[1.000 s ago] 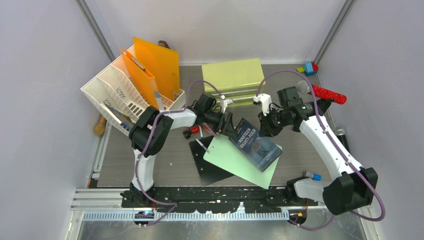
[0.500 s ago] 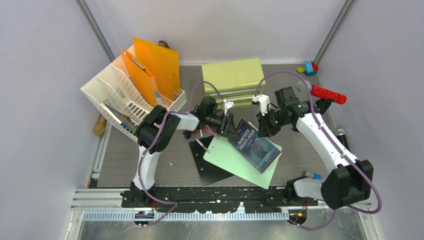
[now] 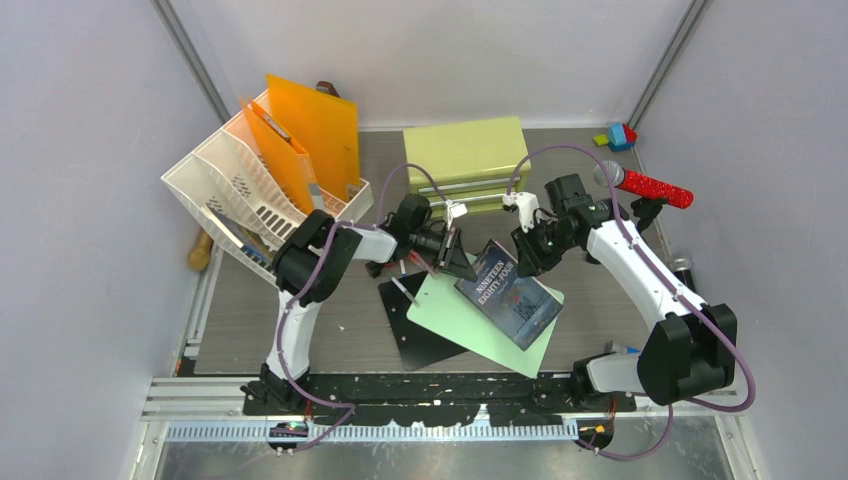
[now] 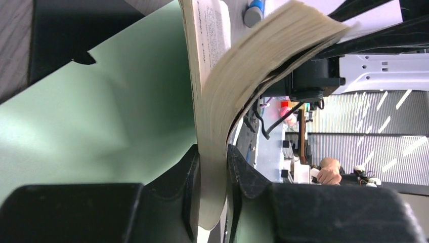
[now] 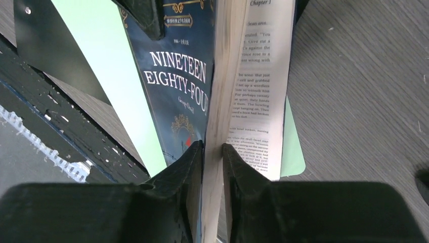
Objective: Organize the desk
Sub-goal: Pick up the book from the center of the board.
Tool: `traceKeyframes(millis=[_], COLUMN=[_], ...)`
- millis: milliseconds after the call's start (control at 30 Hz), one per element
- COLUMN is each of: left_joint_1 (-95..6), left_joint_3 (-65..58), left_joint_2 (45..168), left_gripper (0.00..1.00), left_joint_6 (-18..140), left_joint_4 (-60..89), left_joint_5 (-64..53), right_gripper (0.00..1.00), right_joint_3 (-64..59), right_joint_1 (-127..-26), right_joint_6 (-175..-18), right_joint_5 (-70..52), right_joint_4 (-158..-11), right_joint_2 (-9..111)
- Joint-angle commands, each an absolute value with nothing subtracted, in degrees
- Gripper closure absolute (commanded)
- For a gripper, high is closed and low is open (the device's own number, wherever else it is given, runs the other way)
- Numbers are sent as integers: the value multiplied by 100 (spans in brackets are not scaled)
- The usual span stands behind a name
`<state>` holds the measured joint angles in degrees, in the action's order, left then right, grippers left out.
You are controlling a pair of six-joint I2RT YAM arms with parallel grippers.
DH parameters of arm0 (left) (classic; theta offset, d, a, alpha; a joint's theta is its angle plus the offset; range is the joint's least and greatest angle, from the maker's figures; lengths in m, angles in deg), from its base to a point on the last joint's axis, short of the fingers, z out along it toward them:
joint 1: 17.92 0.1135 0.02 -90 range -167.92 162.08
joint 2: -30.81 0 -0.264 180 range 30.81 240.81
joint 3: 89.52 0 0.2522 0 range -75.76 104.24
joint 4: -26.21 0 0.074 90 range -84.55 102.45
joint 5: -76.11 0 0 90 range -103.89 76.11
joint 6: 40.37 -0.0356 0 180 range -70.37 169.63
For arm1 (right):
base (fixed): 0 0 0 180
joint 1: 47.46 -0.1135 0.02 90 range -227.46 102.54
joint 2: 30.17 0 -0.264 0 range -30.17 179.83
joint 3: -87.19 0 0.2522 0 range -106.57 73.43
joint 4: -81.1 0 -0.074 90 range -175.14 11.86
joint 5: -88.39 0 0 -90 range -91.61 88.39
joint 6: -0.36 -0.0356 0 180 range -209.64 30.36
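Desk [image 3: 250,320] lies beneath the book [image 3: 510,293] and green sheet [image 3: 450,315]. Both arms bend inward toward the book, the left gripper [image 4: 212,162] clamped on its pages from the left and the right gripper [image 5: 212,152] pinching pages from the right

At centre, a dark blue book [image 3: 508,293] titled Nineteen Eighty-Four, pages fanned, sits over a pale green sheet [image 3: 455,315] that overlaps a black sheet [image 3: 415,338]. A white file rack [image 3: 225,195] with orange folders [image 3: 315,125] stands at ten o'clock, a yellow-green cabinet [image 3: 465,150] at twelve and a red glittery microphone [image 3: 655,187] at two.
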<state>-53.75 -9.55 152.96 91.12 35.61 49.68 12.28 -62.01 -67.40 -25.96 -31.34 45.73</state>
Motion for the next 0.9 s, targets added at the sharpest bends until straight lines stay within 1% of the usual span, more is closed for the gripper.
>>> traceKeyframes(millis=[0,67,100,133,167,233,300,367,567,700,767,867], left_joint_1=[-5301,-5272,-5260,-5258,-5261,-5261,-5247,-5216,-5131,-5006,-4932,-4801], left_joint_3=[-842,-774,-726,-684,-617,-477,-366,-315,54,336,485,723], left_joint_2=[15056,14887,14774,14659,14523,14265,13988,13791,13494,13373,13296,13158], left_gripper=[100,100,100,100,100,100,100,100,100,100,100,100], left_joint_6=[9344,9039,8815,8566,8309,7850,7601,7575,7644,7965,8140,8388], left_joint_4=[3769,3408,3151,2832,2519,1844,1408,1262,476,200,123,14], left_joint_5=[5172,5162,5118,5046,4967,4784,4640,4538,4347,4314,4325,4323], right_gripper=[68,53,40,35,26,18,14,13,13,13,13,13], right_joint_3=[951,881,825,792,726,638,558,508,369,227,173,-93], right_joint_1=[-6275,-6275,-6275,-6275,-6275,-6275,-6275,-6280,-6449,-6898,-7406,-7687], right_joint_6=[-6882,-6886,-6892,-6895,-6892,-6890,-6877,-6837,-6813,-6680,-6569,-6453], right_joint_5=[-2754,-2603,-2551,-2460,-2426,-2330,-2309,-2357,-2568,-2225,-1856,-1691], right_joint_4=[-3566,-3550,-3540,-3507,-3492,-3465,-3430,-3415,-3537,-3727,-3837,-3858], right_joint_2=[4499,4431,4387,4363,4319,4236,4152,4056,3837,3715,3652,3765])
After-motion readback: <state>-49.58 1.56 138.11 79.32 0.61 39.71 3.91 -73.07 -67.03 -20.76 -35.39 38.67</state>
